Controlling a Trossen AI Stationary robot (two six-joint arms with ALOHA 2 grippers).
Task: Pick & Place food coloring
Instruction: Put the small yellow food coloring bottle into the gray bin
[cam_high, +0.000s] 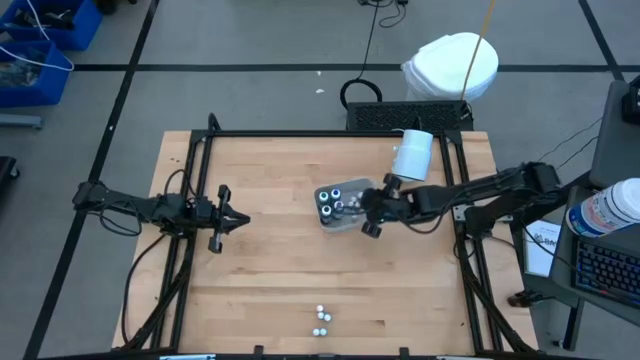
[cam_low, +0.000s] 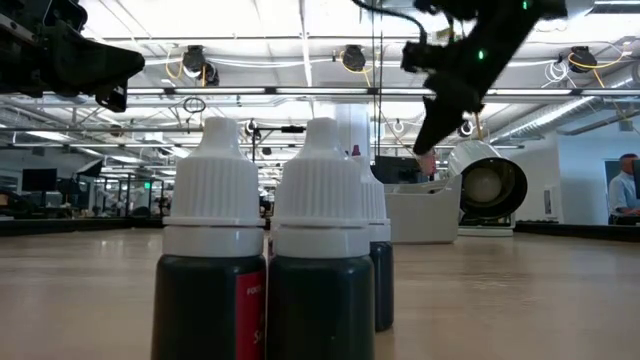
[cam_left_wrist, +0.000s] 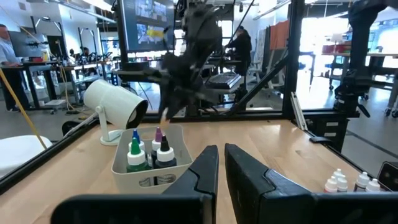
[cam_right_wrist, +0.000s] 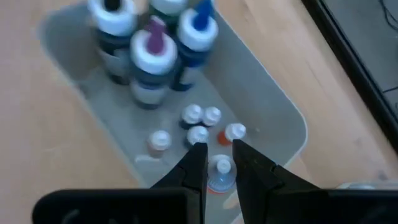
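- My right gripper (cam_right_wrist: 216, 163) hangs over the near end of the grey tray (cam_high: 329, 219), fingers drawn nearly together with a slim gap between them, and a small white-capped bottle clamped there.
- Between my fingertips sits a small capped bottle (cam_right_wrist: 219, 176), with more whitish caps (cam_right_wrist: 198, 118) scattered on the tray floor below it.
- At the tray's far end stand the capped bottles (cam_right_wrist: 152, 59), bunched together, tips showing purple, blue and green.
- Down at the table's front edge, well apart from the tray, wait the capped white-top bottles (cam_high: 320, 320) in a tight cluster.
- My left gripper (cam_high: 222, 219) idles over the table's left side, fingers almost shut, empty.
- My read: I'm at the tray end of a cycle, already holding a small bottle.
- If placing it here, I need a straight drop, then wider fingers, without nudging its neighbours.
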